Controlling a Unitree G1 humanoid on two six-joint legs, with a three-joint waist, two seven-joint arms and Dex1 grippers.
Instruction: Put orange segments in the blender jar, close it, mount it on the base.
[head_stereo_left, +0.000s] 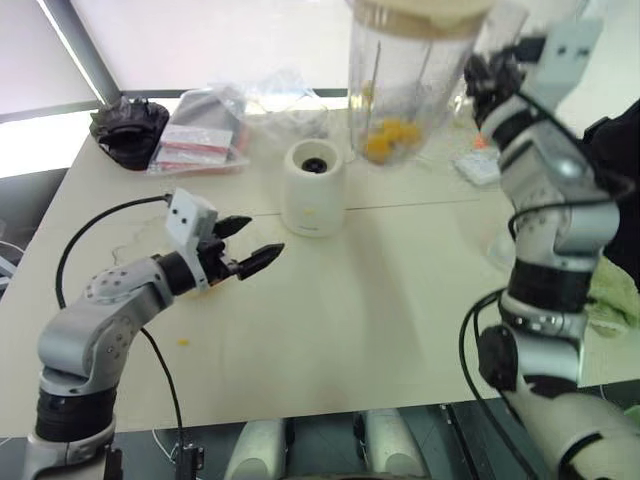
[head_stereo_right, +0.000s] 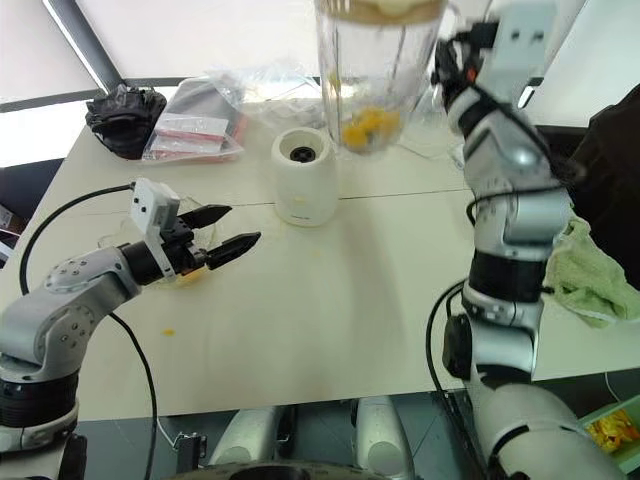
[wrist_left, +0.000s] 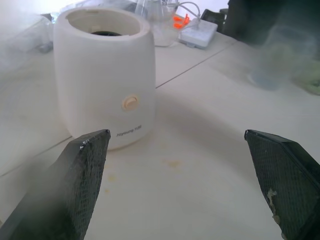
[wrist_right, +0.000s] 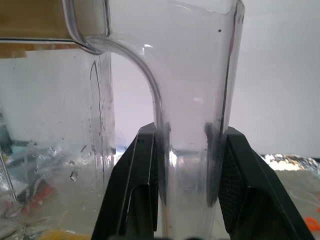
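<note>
The blender jar (head_stereo_left: 405, 75) is cut off at its lid by the frame edge.

Silver-grey jointed arm shells are seen with black bands. Behind the left gripper (head_stereo_left: 257, 241) a white camera box is mounted; black cables are looped behind each wrist. Black tapered, textured fingers (wrist_left: 82, 170) are fitted.

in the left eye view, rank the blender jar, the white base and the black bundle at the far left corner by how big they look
1. Blender jar, lifted nearer the camera, so its lead is exaggerated.
2. Base and black bundle look too alike to rank.
</note>
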